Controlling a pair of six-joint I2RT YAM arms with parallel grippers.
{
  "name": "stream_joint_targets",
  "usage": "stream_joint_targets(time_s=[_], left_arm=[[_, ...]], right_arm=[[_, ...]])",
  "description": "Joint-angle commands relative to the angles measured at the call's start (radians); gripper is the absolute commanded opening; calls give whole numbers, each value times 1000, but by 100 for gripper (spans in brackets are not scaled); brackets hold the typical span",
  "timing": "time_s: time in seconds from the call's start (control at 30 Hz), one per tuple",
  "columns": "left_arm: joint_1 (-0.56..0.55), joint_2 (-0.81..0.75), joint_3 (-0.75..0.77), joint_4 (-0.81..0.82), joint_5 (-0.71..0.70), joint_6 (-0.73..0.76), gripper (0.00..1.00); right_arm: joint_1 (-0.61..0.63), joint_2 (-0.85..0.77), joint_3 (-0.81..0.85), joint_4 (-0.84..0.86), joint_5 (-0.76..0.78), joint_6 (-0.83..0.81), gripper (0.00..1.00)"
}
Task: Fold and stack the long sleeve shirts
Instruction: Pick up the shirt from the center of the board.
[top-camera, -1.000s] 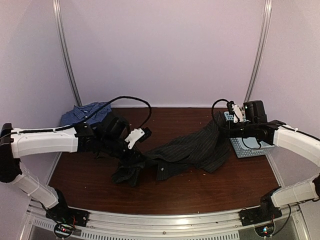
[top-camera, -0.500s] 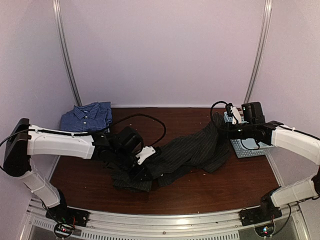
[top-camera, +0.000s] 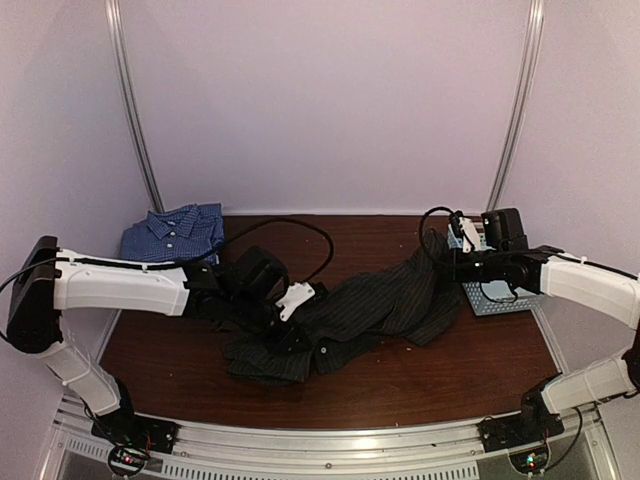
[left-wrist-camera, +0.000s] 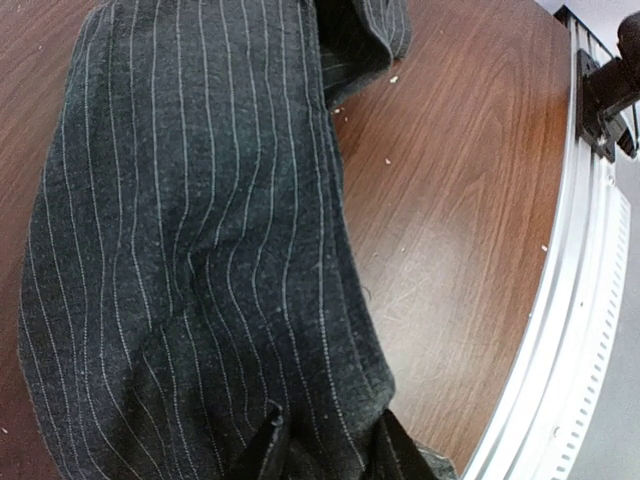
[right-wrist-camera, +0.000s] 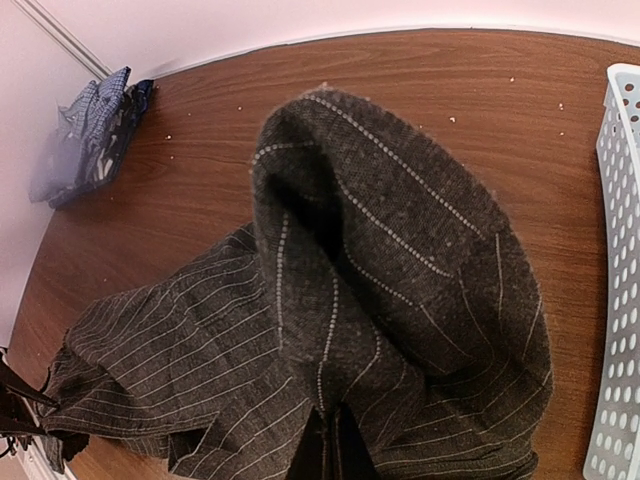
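The black pinstriped shirt (top-camera: 385, 300) lies crumpled across the middle of the brown table (top-camera: 420, 385). Its right end is lifted by my right gripper (top-camera: 446, 262), which is shut on a fold of it (right-wrist-camera: 380, 230); the fingertips (right-wrist-camera: 322, 455) press together on the cloth. My left gripper (top-camera: 292, 335) rests low on the shirt's left part (left-wrist-camera: 200, 250). Its fingertips (left-wrist-camera: 268, 445) stand apart with flat fabric lying between them, not pinched. The blue checked shirt (top-camera: 175, 230) lies folded at the back left corner, also seen in the right wrist view (right-wrist-camera: 90, 140).
A light blue plastic basket (top-camera: 500, 297) stands at the right edge, just behind my right gripper (right-wrist-camera: 620, 300). The metal rail (left-wrist-camera: 570, 330) along the table's near edge runs close to my left gripper. Bare wood shows in front of and behind the shirt.
My left arm has slid right and toward the front along the black shirt, and its jaws have parted. The shirt's left end now lies flatter. My right gripper shifted slightly left, still holding.
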Motion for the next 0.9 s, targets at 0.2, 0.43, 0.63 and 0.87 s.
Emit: stream_joint_targets(time_s=[0.2,0.43,0.63,0.87], left_arm=[[1,13,9,64,10,-22,4],[7,-26,9,21,-44,5,0],[39,-143,43,-40,-135,30,0],[111,-218,115,-111,-291,72,0]], right_arm=[[-6,-1,-20,29,-8,4,0],[-7,-15,-17,21,-6,2,0],[0,-68,-34,18,-80,-18,0],[56,-201,-88,-11,-168,0,0]])
